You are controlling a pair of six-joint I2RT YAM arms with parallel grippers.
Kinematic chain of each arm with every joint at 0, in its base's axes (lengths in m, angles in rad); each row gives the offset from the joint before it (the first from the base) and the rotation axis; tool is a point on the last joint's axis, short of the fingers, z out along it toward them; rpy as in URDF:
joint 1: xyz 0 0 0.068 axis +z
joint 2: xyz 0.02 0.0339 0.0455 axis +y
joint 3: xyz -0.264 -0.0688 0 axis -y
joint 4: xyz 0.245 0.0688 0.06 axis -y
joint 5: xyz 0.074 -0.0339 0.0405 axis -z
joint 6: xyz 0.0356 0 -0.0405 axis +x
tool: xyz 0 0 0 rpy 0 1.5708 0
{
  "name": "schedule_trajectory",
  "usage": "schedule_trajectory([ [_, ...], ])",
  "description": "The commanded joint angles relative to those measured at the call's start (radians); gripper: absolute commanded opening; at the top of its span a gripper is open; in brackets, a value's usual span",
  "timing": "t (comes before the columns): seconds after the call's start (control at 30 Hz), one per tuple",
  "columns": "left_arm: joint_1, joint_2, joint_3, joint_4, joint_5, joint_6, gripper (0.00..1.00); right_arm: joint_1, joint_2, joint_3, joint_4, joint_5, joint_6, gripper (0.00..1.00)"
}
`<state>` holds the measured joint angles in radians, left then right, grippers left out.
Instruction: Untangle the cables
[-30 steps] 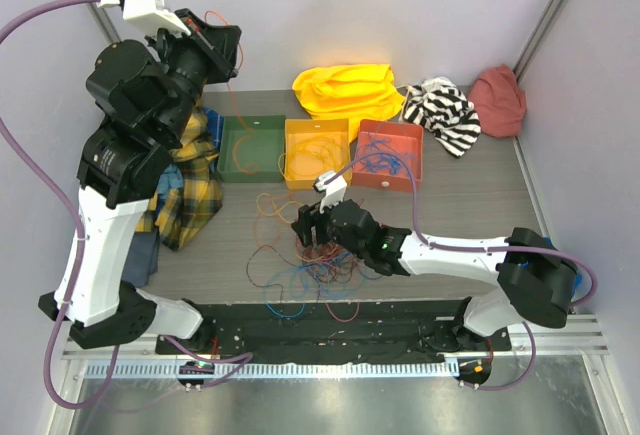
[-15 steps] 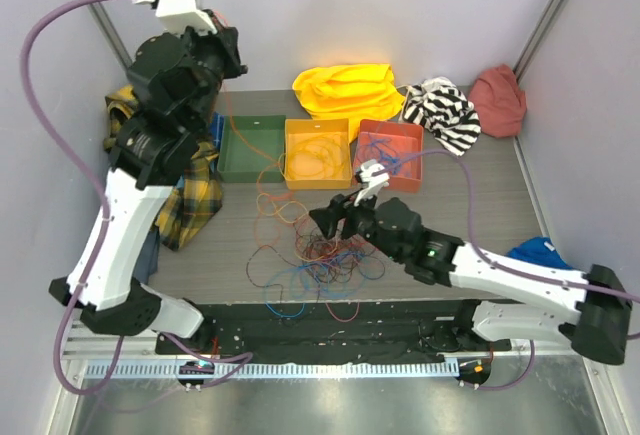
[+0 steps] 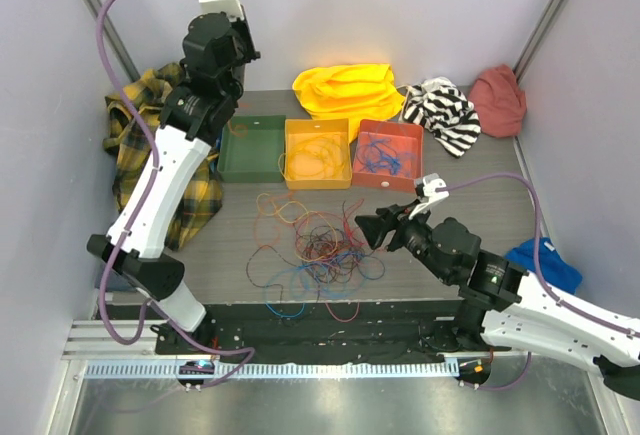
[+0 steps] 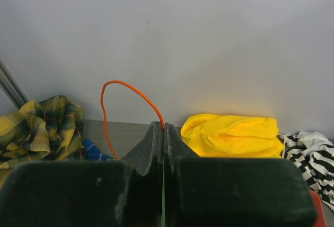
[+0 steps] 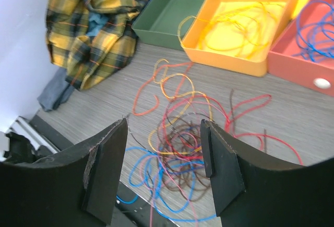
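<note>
Your left gripper point(image 4: 163, 129) is clamped tight on an orange cable point(image 4: 121, 83), which arcs up from the fingertips and drops away behind the left finger. Only the left wrist view shows that pinch: from above, the raised arm hides its own jaws and the strand is too thin to trace. Your right gripper point(image 5: 164, 126) stands wide with nothing in it, pointing at the tangled cables point(image 5: 177, 143), which lie heaped on the table point(image 3: 470, 210) in front of the trays. The top view adds what the wrist views cut off: three trays in a row, a green tray point(image 3: 255, 145), a yellow tray point(image 3: 316, 184) with yellow loops and a red tray point(image 3: 385, 182) with blue ones. Around them lie several cloths, among them a plaid shirt point(image 3: 150, 155), a yellow cloth point(image 3: 345, 90), a striped cloth point(image 3: 440, 110), a pink cloth point(image 3: 498, 100) and a blue cloth point(image 3: 548, 260) partly behind the right arm. The wires in the heap overlap too much to count.
</note>
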<state>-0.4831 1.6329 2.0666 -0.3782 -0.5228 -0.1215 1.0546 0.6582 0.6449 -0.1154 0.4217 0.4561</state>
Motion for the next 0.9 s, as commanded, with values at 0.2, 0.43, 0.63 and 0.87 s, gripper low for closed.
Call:
schedule_trajectory([
  [0.2,0.078,0.093,-0.141,0.058,0.052,-0.108,0.00,0.005,-0.040,-0.036,-0.063,0.089,0.000,0.65],
  [0.43,0.080,0.013,-0.384,0.108,0.050,-0.179,0.00,0.004,-0.035,-0.059,-0.053,0.114,0.001,0.65],
  [0.63,0.080,0.024,-0.447,0.094,0.043,-0.185,0.01,0.004,-0.019,-0.076,-0.032,0.100,0.015,0.65],
  [0.87,0.120,0.215,-0.341,0.030,0.044,-0.175,0.11,0.005,-0.045,-0.079,-0.059,0.112,0.021,0.65],
])
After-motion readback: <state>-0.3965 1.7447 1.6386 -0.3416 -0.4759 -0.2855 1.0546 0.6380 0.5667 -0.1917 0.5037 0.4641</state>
